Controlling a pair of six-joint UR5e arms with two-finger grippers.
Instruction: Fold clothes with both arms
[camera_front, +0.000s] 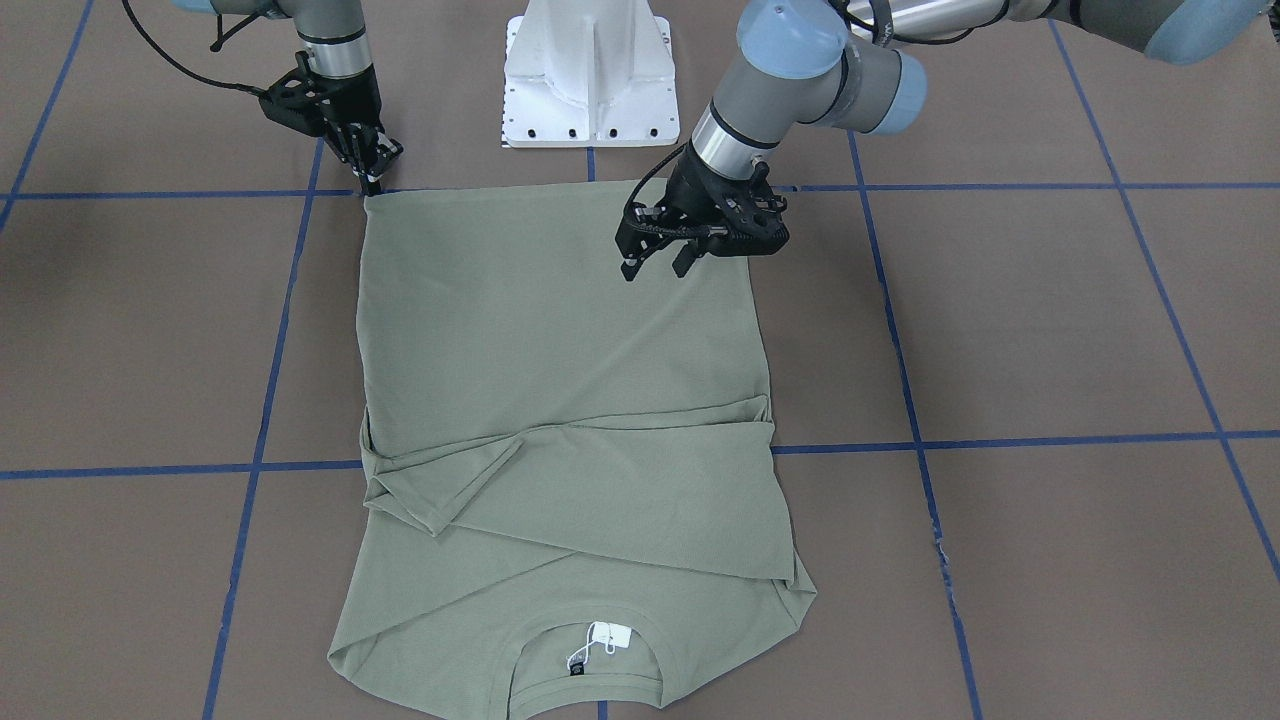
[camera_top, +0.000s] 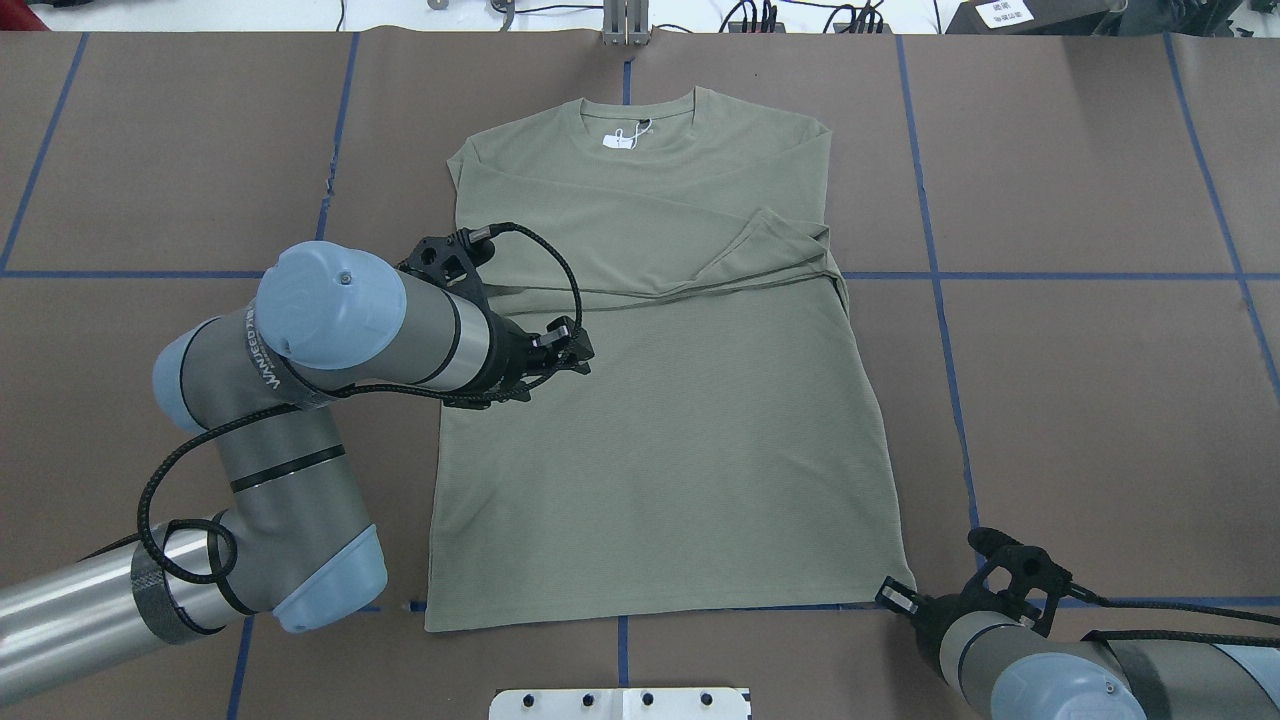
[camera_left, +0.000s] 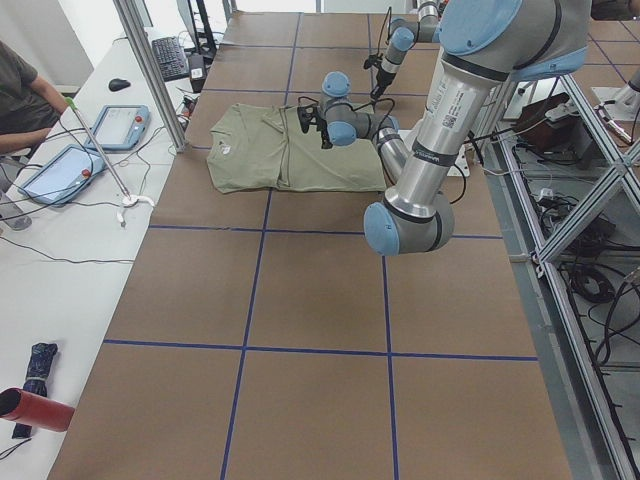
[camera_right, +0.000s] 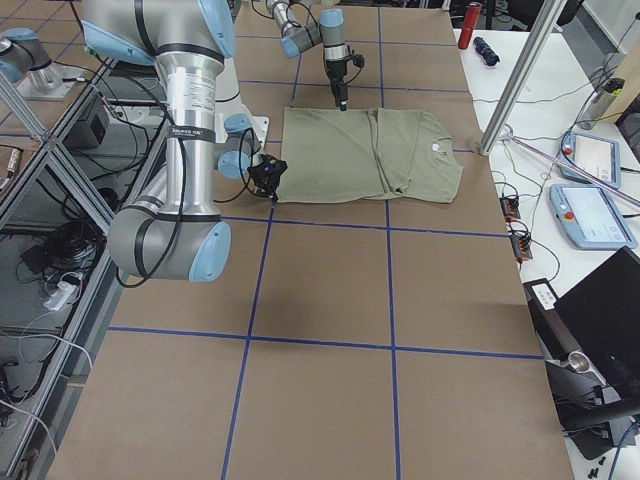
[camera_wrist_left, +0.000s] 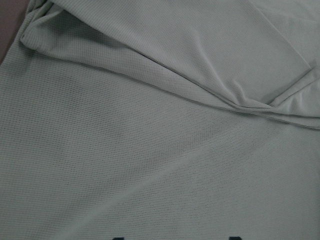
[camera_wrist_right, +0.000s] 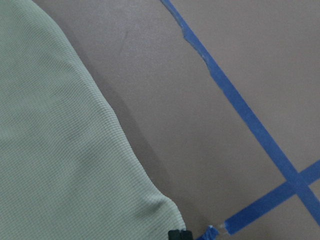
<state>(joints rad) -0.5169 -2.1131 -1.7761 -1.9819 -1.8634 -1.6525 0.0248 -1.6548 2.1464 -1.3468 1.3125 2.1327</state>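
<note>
Centrally, one sage-green long-sleeved shirt (camera_front: 560, 340) is laid flat on the brown table (camera_front: 1050, 330), with the hem toward the white pedestal base (camera_front: 590, 80) and the collar at the far side. A white tag (camera_front: 610, 636) is seen inside the round neckline. The sleeves are folded in across the chest. One cuff (camera_front: 475, 485) is laid on top, toward the shirt's edge on the robot's right. The table is marked into squares by blue tape lines (camera_front: 1000, 440).

Left gripper (camera_front: 653, 270): positioned above the body of the shirt, toward its edge on the robot's left and clear of the cloth. Its jaws are seen apart, and the fingertips (camera_wrist_left: 235, 238) are shown spread at the bottom edge of the wrist view.

Right gripper (camera_front: 370, 186): set at the hem corner on the robot's right, beside a tape crossing. Its jaws are seen together, pinched on the tip of that corner, where the cloth is slightly puckered.

Off the table, two tablets (camera_left: 118, 125) are laid on a white bench (camera_left: 50, 290), near a seated person's sleeve (camera_left: 20, 85).
</note>
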